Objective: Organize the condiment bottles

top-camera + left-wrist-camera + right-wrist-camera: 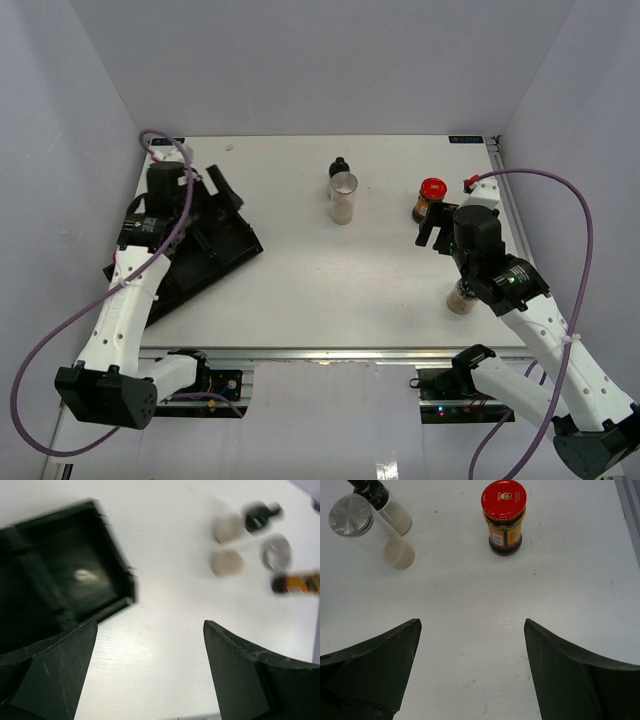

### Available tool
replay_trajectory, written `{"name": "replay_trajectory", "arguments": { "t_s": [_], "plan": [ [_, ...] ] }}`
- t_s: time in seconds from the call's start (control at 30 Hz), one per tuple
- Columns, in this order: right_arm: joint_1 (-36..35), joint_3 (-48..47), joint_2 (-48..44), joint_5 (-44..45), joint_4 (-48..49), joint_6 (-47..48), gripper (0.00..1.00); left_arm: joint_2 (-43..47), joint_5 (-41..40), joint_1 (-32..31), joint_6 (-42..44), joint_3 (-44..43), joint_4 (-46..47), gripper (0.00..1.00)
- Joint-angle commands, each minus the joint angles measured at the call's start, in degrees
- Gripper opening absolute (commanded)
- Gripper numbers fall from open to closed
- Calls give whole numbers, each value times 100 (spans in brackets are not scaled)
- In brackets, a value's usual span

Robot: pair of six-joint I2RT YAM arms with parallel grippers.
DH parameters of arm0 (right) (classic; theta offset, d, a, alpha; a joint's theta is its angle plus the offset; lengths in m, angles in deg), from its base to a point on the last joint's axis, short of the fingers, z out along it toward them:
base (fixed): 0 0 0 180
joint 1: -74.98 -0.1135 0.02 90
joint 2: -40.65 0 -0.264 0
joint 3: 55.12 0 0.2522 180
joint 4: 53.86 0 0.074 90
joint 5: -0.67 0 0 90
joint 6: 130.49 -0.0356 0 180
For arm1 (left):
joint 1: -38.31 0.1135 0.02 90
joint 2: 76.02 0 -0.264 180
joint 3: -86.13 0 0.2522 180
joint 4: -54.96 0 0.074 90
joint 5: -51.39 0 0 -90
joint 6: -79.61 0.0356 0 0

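In the top view a black-capped jar [339,168] and a silvery-capped jar [343,196] stand together at the back middle. A red-capped jar [430,200] stands back right. A pale tan jar [461,298] stands near the front right, partly hidden by the right arm. My right gripper [433,226] is open and empty just in front of the red-capped jar [504,516], apart from it. My left gripper [222,190] is open and empty over the far end of the black tray [215,262]. The left wrist view is blurred; it shows the tray [65,575] and the jars far off.
The silvery-capped jar [375,535] and the black-capped jar [390,510] lie left of the right gripper's line [470,670]. The table's right edge rail [500,175] runs close to the red-capped jar. The left arm covers the tray's left part.
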Motion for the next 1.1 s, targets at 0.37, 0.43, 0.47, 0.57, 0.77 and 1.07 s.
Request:
{"name": "replay_trajectory", "arguments": {
  "t_s": [0.37,0.43,0.47,0.57,0.77,1.07],
  "plan": [
    [1612,-1211,2192,-880,1069,566,90,-238,-485,-4046,87,981,1644,98],
    [1831,-1286,2533,-1092,1246,677,90,-219,-495,-4175,77,1094,1686,98],
    [1901,-1318,2651,-1181,1339,743,90,-140,-438,-4199,81,1206,1774,98],
    [1963,-1458,3114,-1356,1563,892,90,201,-155,-4207,177,1571,2010,98],
    [1990,-2038,3922,-1208,1693,1140,90,391,-408,-4199,331,1565,1606,98],
    [2008,-2458,4740,-1350,1731,1306,90,681,-889,-4207,336,1850,1690,98]
  ]
}}
